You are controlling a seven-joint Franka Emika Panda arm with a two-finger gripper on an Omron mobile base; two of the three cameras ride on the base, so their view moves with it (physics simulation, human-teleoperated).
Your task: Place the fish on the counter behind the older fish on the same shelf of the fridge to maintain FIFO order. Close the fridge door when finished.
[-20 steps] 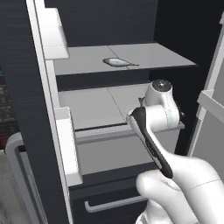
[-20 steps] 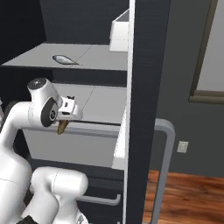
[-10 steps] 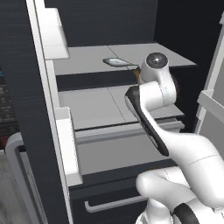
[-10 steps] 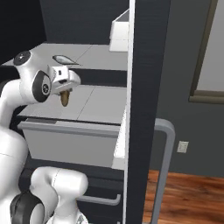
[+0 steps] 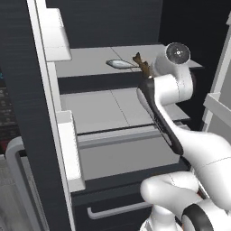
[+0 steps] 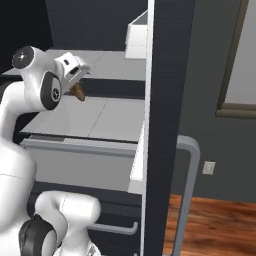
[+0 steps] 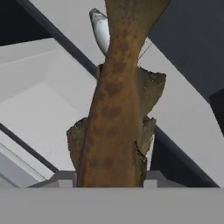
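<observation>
Seemingly unlabelled, the fish (image 7: 114, 109) hangs gripped near the older fish (image 5: 120, 64).

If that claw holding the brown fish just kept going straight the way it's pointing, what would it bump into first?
Probably the older fish on the shelf. In the hand view the fish in the gripper points right at it, though the depth between them is hard to judge.

A matt, mottled brown skin with ragged fins is seen on the fish (image 7: 114, 122), while the older fish (image 7: 100, 31) is rendered smooth and pale silver with a faint sheen. The shelf (image 5: 90, 63) is shown as flat, matt light grey. The fridge (image 6: 167, 100) is finished in dark matt charcoal, faintly brushed.
</observation>
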